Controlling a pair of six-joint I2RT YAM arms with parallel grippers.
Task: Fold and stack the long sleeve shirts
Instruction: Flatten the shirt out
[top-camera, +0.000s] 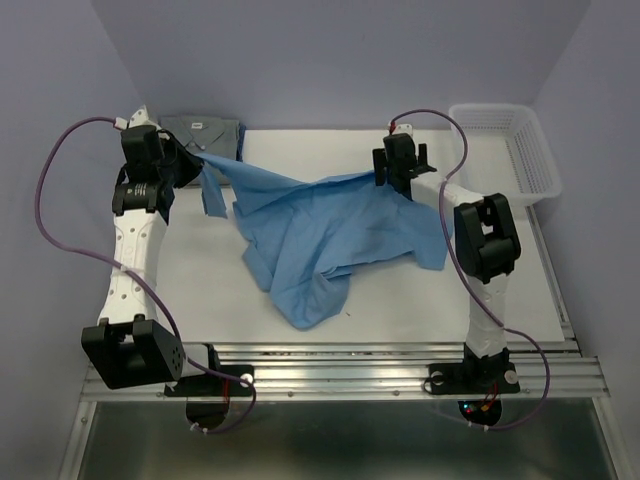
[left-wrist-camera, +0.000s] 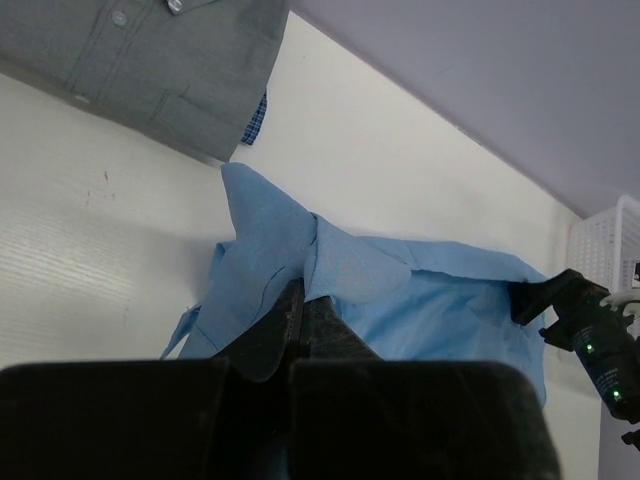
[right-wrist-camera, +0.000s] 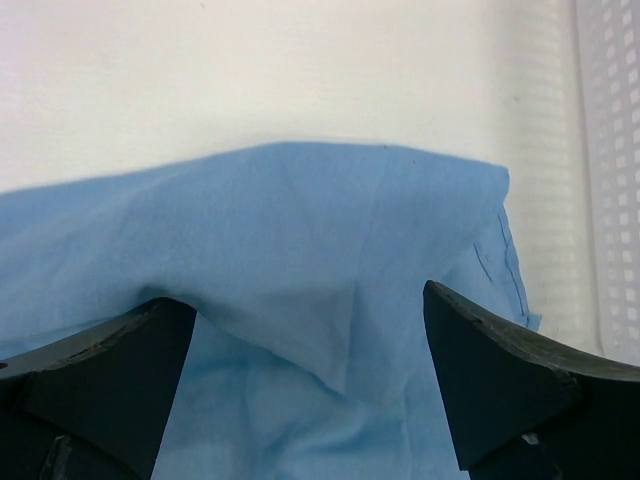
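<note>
The thin, sky-blue cloth shirt (top-camera: 320, 240) lies crumpled on the flat white table (top-camera: 200, 290), just to the left of the white plastic mesh basket (top-camera: 530, 150) and nearer to me than it. Its far edge is lifted and stretched into a ridge that runs away from the basket. The rest sags down into a rumpled heap on the tabletop.

At the ridge's end farthest from the basket, my left gripper (top-camera: 198, 156) is clenched tight on a corner of the sky-blue cloth shirt. In the left wrist view the black fingers (left-wrist-camera: 285, 325) meet with the fabric (left-wrist-camera: 420, 300) pinched between them.

At the end nearest the basket, my right gripper (top-camera: 385, 180) stands with its jaws spread as wide as they go. In the right wrist view, the blue cloth (right-wrist-camera: 300, 230) hangs across the gap between the two fingertips (right-wrist-camera: 150, 340), unpinched. I cannot tell whether it rests on either finger.

The dull grey collared button shirt (top-camera: 205, 130) lies folded flat at the table's far edge, across the table from the basket, just beyond the left gripper. The basket (right-wrist-camera: 610, 150) sits on the table's far right corner.
</note>
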